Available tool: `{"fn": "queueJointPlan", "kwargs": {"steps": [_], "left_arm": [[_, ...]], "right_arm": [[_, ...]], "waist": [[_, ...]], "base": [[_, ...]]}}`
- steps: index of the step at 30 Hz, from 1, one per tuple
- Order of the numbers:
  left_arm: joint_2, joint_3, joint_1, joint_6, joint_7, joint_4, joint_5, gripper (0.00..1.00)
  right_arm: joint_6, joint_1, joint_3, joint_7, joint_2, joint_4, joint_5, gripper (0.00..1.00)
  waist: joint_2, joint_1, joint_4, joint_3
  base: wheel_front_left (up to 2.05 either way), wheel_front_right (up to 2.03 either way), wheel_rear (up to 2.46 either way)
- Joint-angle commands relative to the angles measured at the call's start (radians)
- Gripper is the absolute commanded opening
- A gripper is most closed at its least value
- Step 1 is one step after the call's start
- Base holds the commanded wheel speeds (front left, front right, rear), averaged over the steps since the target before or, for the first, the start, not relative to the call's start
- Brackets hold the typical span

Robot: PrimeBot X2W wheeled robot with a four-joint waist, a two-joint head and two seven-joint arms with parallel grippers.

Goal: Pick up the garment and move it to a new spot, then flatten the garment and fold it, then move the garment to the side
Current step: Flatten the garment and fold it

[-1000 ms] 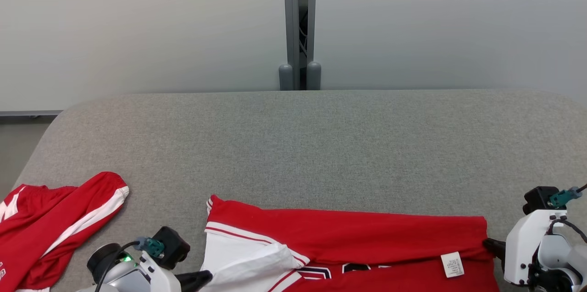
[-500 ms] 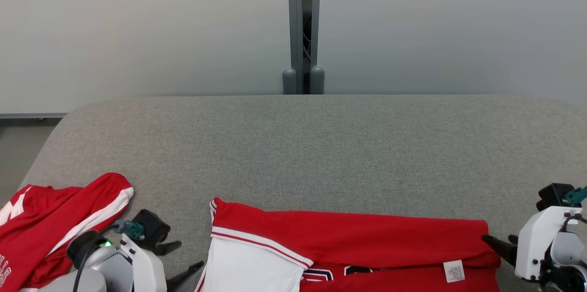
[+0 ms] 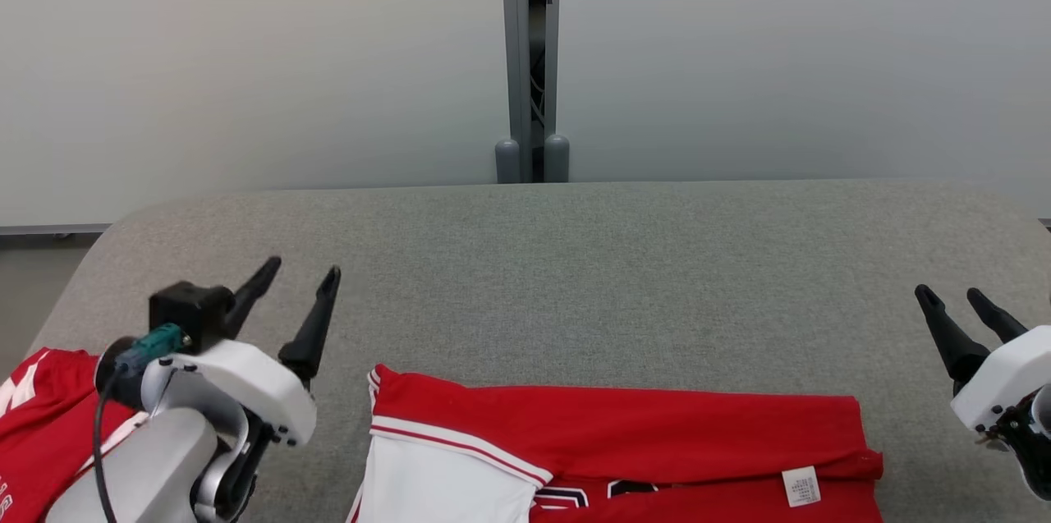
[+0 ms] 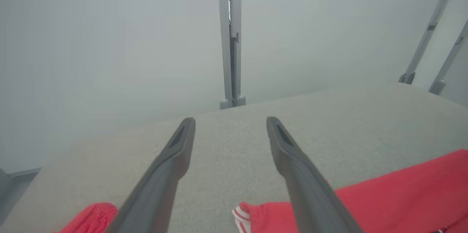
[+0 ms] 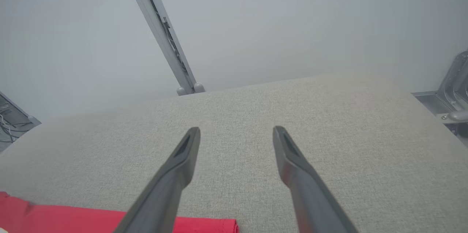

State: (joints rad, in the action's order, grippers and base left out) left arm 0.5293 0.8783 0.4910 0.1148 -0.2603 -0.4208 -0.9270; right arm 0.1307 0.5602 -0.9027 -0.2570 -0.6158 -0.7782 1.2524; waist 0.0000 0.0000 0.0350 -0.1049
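Judged folded: garment (image 3: 624,441) flat on tabletop (image 3: 575,260), left tool (image 3: 304,267) and right tool (image 3: 947,292) spread empty either side of it — only the move aside left.

You had the garment (image 3: 624,433) lying along the surface's (image 3: 575,260) near edge, from middle to right. Your left gripper (image 3: 301,267) hung just left of it and your right gripper (image 3: 947,292) was by the right edge. A second garment (image 3: 41,408) lay at the near left corner, and a post (image 3: 530,55) stood behind the far edge's middle.
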Motion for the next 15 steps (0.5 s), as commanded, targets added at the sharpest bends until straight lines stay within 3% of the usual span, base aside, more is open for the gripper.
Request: {"fn": "queueJointPlan", "kwargs": {"steps": [1, 3, 9, 15], "left_arm": [[-0.015, -0.056, -0.029, 0.012, -0.005, 0.023, 0.031, 1.00], [-0.063, -0.208, -0.101, 0.031, -0.004, 0.080, 0.100, 1.00], [-0.233, -0.550, -0.314, 0.019, -0.005, 0.203, 0.371, 1.00], [-0.388, -0.763, -0.455, -0.073, -0.005, 0.258, 0.600, 1.00]], "right_arm": [[0.000, -0.010, 0.037, -0.008, 0.003, 0.010, -0.032, 1.00], [0.000, -0.019, 0.173, -0.010, 0.011, 0.052, -0.125, 1.00], [0.000, -0.230, 0.599, -0.008, 0.148, 0.258, -0.451, 1.00], [0.000, -0.413, 0.767, -0.008, 0.286, 0.379, -0.644, 1.00]], "waist": [[0.0000, 0.0000, -0.003, 0.003], [0.0000, 0.0000, -0.013, 0.009], [0.0000, 0.0000, -0.036, 0.017], [0.0000, 0.0000, -0.049, 0.022]], "base": [[0.00, 0.00, 0.00], [0.00, 0.00, 0.00], [0.00, 0.00, 0.00], [0.00, 0.00, 0.00]]}}
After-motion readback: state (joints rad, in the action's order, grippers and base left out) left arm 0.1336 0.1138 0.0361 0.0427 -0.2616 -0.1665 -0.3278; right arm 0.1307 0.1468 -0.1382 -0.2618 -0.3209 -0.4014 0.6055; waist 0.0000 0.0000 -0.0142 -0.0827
